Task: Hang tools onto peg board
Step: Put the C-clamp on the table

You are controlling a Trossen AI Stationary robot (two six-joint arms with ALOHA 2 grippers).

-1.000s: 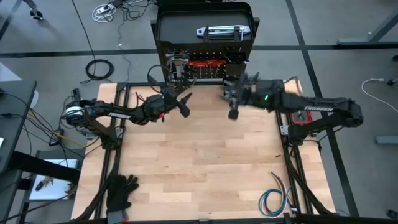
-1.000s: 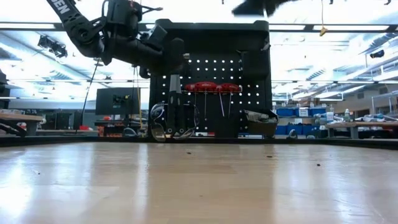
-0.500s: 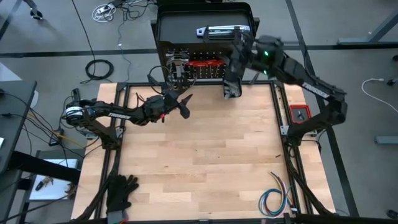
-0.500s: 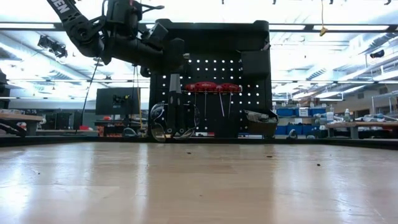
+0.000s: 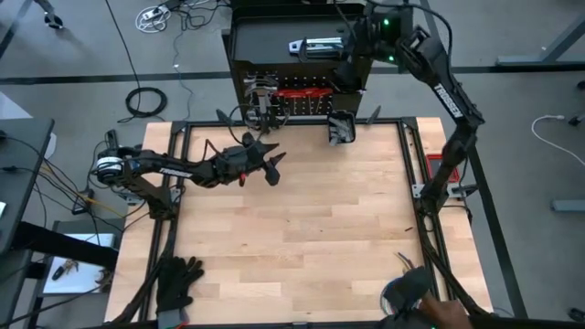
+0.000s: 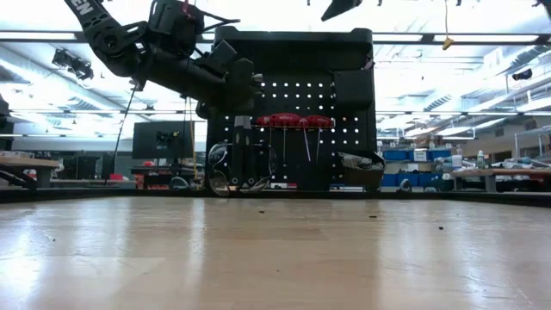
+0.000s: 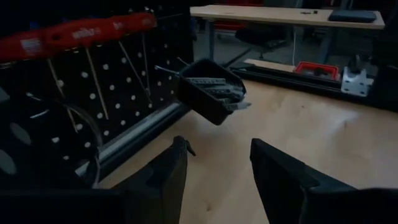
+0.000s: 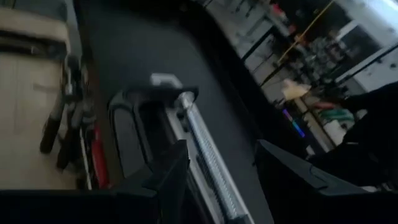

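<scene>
Right gripper (image 5: 350, 57) has swung up off the bench (image 5: 292, 238) since a second ago and now hangs over the top of the peg board (image 5: 274, 46), fingers apart and empty, with the grey C-clamp (image 8: 186, 124) lying on the board's top just ahead of them. Left gripper (image 7: 214, 168) has barely shifted: it sits near the board's face, fingers parted on nothing, facing the small black bin (image 7: 208, 93) and red-handled tools (image 7: 74, 34) hung there. Black gloves (image 5: 178, 279) lie at the bench's near left corner.
</scene>
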